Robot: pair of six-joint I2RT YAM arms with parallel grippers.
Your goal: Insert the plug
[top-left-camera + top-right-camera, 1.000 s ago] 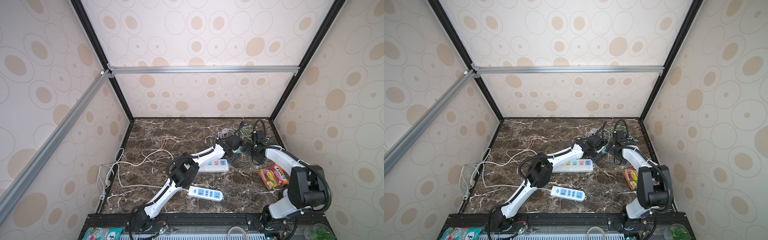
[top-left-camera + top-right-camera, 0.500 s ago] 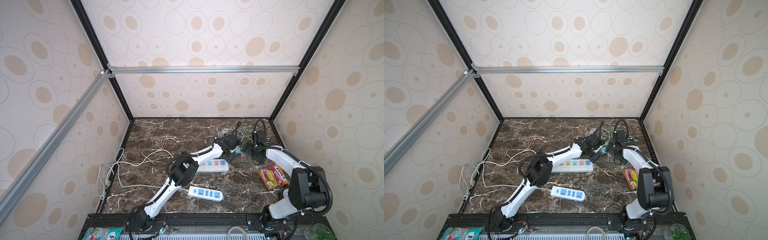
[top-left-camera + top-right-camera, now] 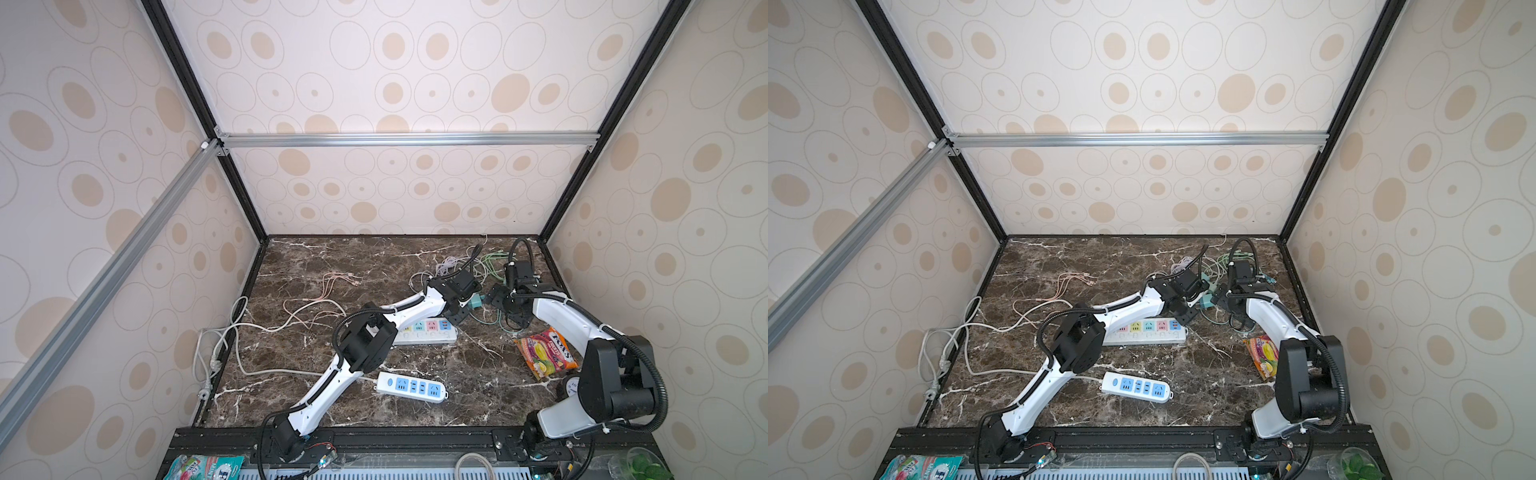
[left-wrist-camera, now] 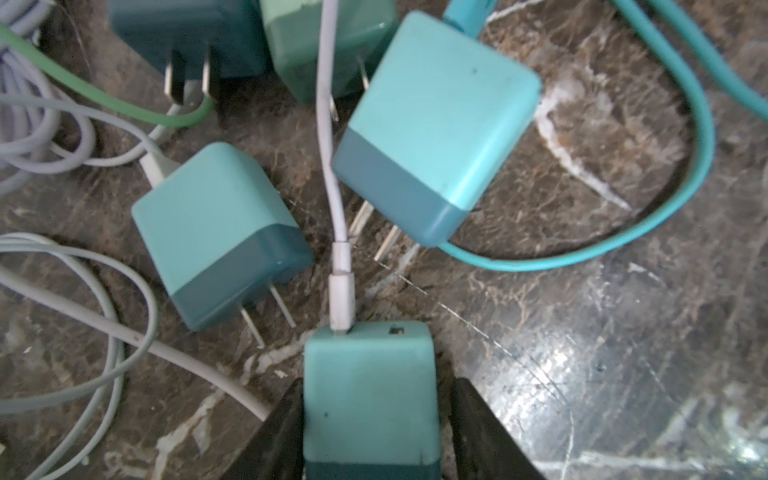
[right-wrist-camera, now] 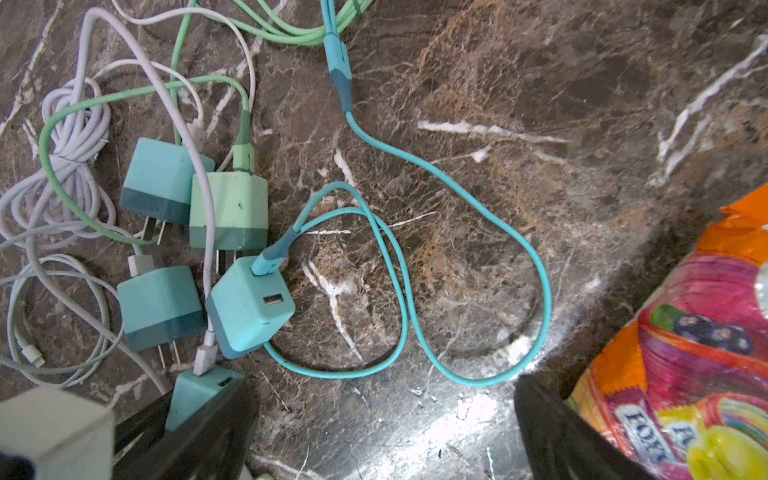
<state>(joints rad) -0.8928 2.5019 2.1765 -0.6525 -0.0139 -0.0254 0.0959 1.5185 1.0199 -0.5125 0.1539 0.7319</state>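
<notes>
- Left wrist view: left claw [image 4: 376, 384] half-open astride the plug [image 4: 370, 374], barely touching (it could slip, white cable [image 4: 341, 299] snagging neighbouring chargers [image 4: 216, 232]).
- The right claw [image 5: 382, 395] gapes empty.

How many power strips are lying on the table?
2. The coloured-socket strip lies partly under the left arm; the blue-socket strip lies nearer the front edge. The arms could hide another.

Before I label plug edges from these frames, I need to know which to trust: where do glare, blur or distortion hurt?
Left wrist view: soft throughout, most at the nearest teal charger, with glare on the marble tabletop. Right wrist view: chargers sharper, a glare patch on the tabletop beside the snack bag. Both top views: evenly lit, wide-angle, everything small.
</notes>
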